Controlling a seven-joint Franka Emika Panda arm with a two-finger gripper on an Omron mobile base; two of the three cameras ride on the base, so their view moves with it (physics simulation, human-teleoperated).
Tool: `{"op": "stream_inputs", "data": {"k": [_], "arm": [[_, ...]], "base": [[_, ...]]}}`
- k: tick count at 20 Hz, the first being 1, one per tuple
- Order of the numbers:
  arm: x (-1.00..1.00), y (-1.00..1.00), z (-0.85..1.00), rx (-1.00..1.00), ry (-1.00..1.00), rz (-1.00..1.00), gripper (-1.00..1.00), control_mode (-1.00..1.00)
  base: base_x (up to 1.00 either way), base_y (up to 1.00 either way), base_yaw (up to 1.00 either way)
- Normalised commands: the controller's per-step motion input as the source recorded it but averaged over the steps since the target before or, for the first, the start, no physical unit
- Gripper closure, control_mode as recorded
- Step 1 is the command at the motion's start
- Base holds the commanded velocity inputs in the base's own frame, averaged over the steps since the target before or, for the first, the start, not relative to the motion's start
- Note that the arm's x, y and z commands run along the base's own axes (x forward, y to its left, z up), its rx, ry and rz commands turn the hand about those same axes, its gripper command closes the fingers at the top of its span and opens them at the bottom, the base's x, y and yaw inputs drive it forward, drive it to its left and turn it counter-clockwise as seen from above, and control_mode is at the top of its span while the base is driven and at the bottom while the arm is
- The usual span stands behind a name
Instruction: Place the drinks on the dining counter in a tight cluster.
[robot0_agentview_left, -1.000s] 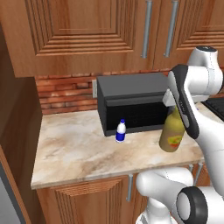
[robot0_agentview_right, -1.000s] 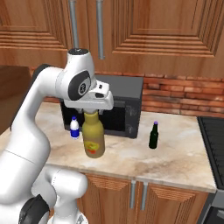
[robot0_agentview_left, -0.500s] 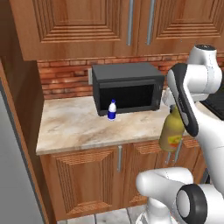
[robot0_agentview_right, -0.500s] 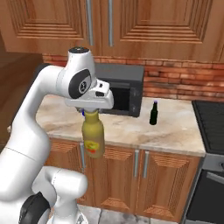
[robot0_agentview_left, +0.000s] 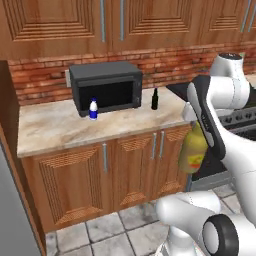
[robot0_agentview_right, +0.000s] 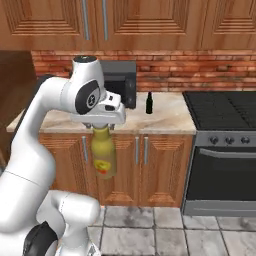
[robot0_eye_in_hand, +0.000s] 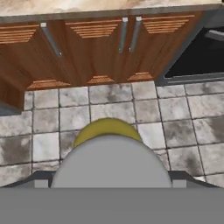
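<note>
The olive-yellow bottle (robot0_agentview_right: 104, 158) hangs upright, grasped at its grey cap by the fingers (robot0_agentview_right: 101, 126).

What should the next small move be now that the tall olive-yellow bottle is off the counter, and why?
Probably keep carrying: hold the end effector closed on the olive-yellow bottle and let the base drive on. The bottle hangs in front of the wooden cabinet doors, above tiled floor, so releasing would drop it. This counter carries the microwave, so it looks like the wrong one.
</note>
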Motion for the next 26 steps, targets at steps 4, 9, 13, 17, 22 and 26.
{"op": "stream_inputs", "data": {"k": [4,9,13,17,22,26], "arm": [[0.0,0.0,0.0,0.0,0.0,0.0,1.0,1.0],[0.0,0.0,0.0,0.0,0.0,0.0,1.0,1.0],[0.0,0.0,0.0,0.0,0.0,0.0,1.0,1.0],[0.0,0.0,0.0,0.0,0.0,0.0,1.0,1.0],[0.0,0.0,0.0,0.0,0.0,0.0,1.0,1.0],[0.0,0.0,0.0,0.0,0.0,0.0,1.0,1.0]], "base": [[-0.27,-0.07,-0.81],[-0.01,0.0,-0.97],[0.0,0.0,-0.97],[0.0,0.0,-0.96],[-0.04,0.0,-0.95],[-0.13,0.0,-0.93]]}}
